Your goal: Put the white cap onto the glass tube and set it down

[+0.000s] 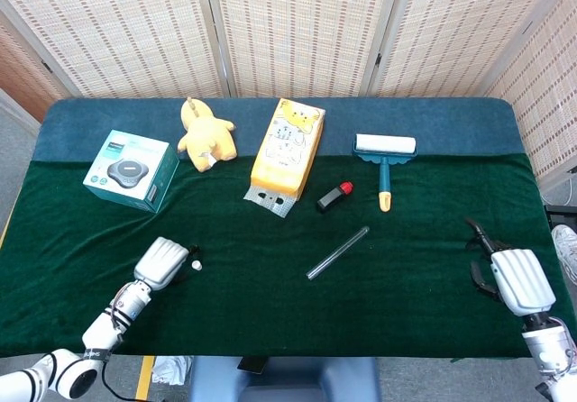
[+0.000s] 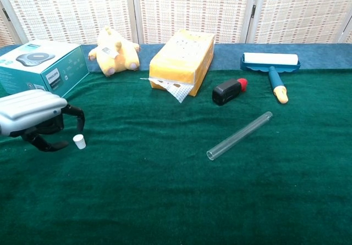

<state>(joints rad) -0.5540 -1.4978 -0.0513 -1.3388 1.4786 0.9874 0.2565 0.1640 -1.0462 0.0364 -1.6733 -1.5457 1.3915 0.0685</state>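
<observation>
Beside white cap [image 2: 80,141], your left hand [image 2: 34,117] open, fingers apart, holding nothing. Risk: fingertip nudge tips cap, rolls it away. Right hand [image 1: 509,276] idle, grip state unclear.

Left hand [image 1: 162,261] just beside white cap [image 1: 196,264]; glass tube [image 1: 338,252] well apart, mid-table.

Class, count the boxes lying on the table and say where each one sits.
2. The teal box sits at the far left; the yellow box lies near the middle, right of the plush toy. None seems hidden.
</observation>
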